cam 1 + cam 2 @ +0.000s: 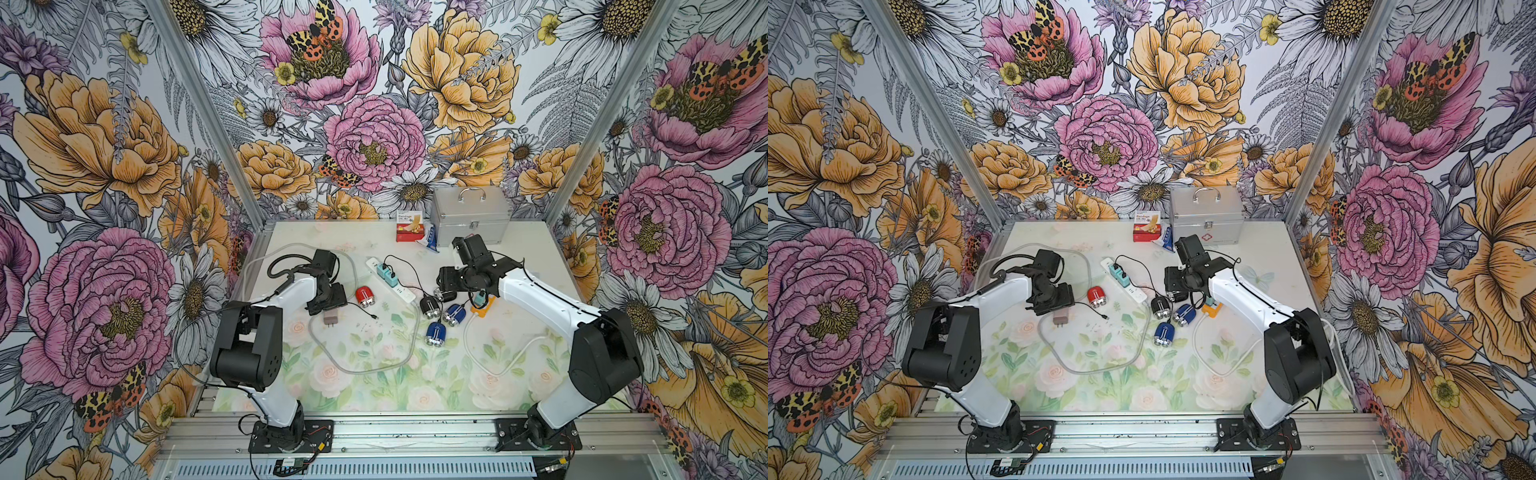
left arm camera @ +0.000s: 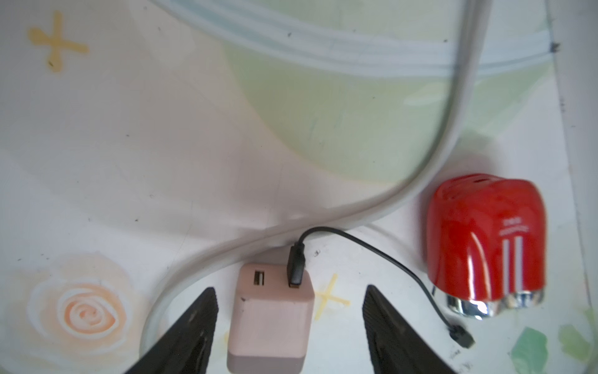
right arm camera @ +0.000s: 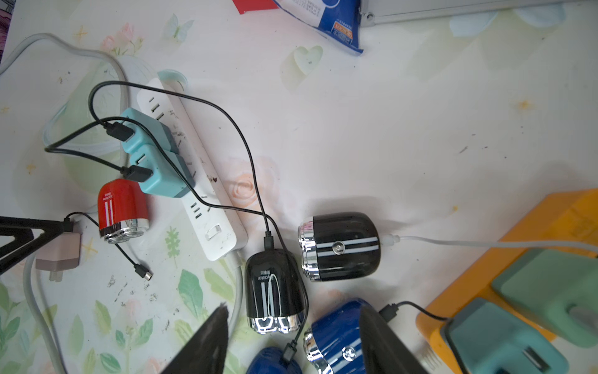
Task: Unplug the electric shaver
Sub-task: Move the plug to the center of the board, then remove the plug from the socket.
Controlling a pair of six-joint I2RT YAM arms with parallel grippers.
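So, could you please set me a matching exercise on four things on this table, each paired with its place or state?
Things:
1. red shaver
2. pink adapter
3. white power strip
4. silver case

Places or states:
A. carries two teal adapters
B. stands shut at the back of the table
C. lies in the gap of the open left pincer
D. has nothing plugged into it

Pairs: 1-D, 2-C, 3-A, 4-B
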